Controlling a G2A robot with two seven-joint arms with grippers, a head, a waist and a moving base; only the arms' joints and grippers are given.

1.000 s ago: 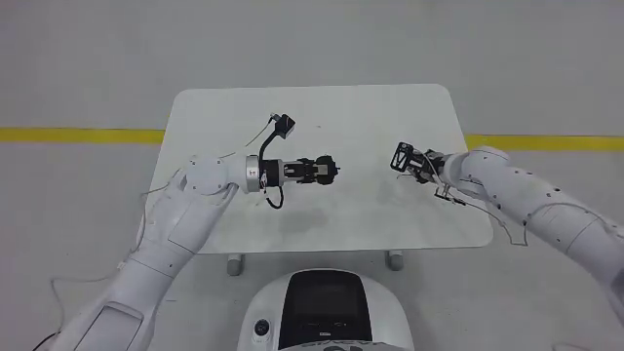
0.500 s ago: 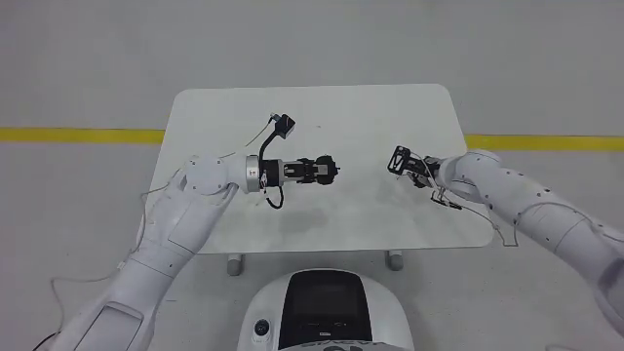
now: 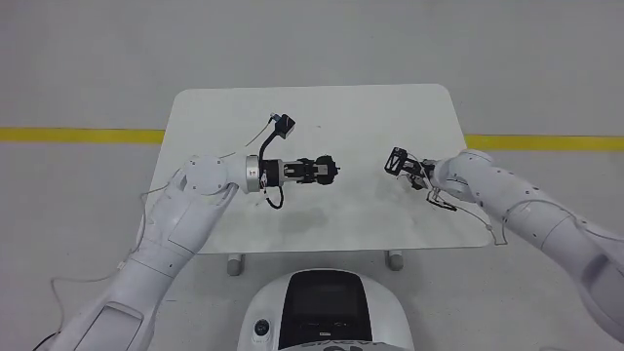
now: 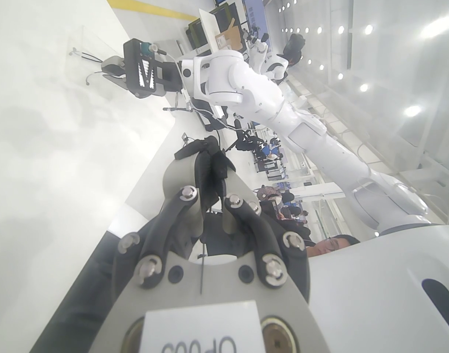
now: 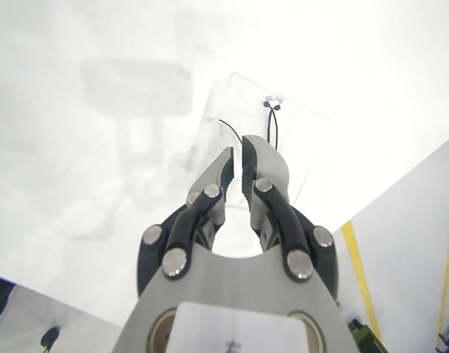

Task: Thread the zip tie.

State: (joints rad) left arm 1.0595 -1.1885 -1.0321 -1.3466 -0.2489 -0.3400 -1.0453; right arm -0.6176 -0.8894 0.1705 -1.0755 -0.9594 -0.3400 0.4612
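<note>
Black nylon, thin as thread: that was the zip tie pinched in my left claw. The fingers were pressed together on it, and its long axis ran straight back along them toward my palm. So the left arm was the nearer one by far, because it had the thing in its grip.

Across the white table my right claw hung well apart, pointing mostly down while the left one pointed level. Its fingers were a sliver apart and gripped nothing.

Just past its tips lay a clear tray with a looped tie running lengthwise away from the claw and a loose strand curling beside it.

My read was that the right claw had to cross over and meet the held tie end-on. The tray and its ties sat beyond that claw, off the line between the two. What worried me was how thin the free end was.
</note>
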